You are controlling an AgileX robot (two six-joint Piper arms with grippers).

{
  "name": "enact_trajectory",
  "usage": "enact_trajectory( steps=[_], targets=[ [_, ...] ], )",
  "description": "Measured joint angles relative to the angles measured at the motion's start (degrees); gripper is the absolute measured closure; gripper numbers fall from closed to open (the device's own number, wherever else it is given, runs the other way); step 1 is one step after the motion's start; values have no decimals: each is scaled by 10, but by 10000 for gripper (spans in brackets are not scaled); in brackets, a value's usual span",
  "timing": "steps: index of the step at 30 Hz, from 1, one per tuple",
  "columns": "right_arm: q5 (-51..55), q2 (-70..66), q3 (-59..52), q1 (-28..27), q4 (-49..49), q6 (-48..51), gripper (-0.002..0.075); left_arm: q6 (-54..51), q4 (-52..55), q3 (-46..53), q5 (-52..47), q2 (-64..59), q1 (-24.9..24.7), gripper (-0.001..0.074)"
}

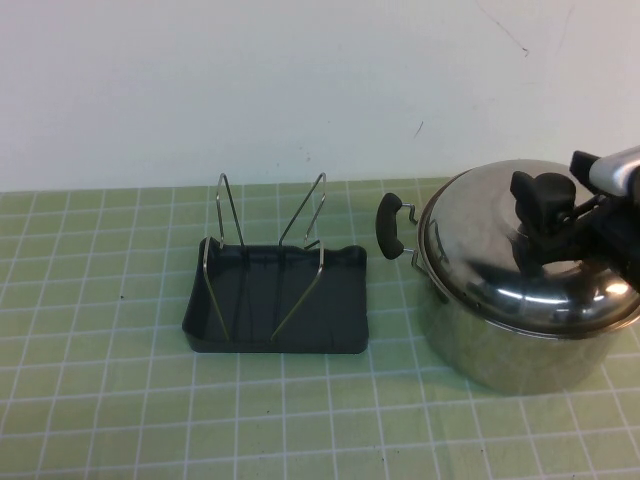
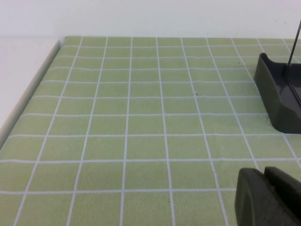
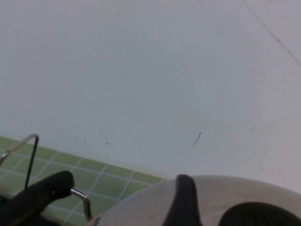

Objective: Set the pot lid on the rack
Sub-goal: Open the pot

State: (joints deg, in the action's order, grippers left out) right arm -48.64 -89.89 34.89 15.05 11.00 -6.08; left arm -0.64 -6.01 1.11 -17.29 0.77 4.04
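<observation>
The pot lid (image 1: 500, 250) is a shiny steel dome and sits on the steel pot (image 1: 500, 350) at the right of the table. Its black knob (image 1: 530, 190) is at the top. My right gripper (image 1: 548, 212) is at the knob, reaching in from the right. In the right wrist view the knob (image 3: 258, 214) and the lid (image 3: 141, 209) fill the lower edge. The rack (image 1: 280, 300) is a dark tray with silver wire loops and stands empty left of the pot. My left gripper (image 2: 264, 173) is shut and empty over the mat, well short of the rack.
A black side handle (image 1: 393, 225) of the pot points toward the rack and also shows in the right wrist view (image 3: 42, 193). A green checked mat (image 1: 120, 380) covers the table. A white wall (image 1: 300, 80) rises behind.
</observation>
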Motion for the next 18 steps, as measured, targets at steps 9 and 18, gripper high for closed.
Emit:
enact_trajectory(
  steps=[9,18],
  targets=[
    [-10,-60,28,0,0,-2,214,0,0,0,0,0,0,737],
    [-29,-56,28,0,6,-21,392,0,0,0,0,0,0,737]
  ],
)
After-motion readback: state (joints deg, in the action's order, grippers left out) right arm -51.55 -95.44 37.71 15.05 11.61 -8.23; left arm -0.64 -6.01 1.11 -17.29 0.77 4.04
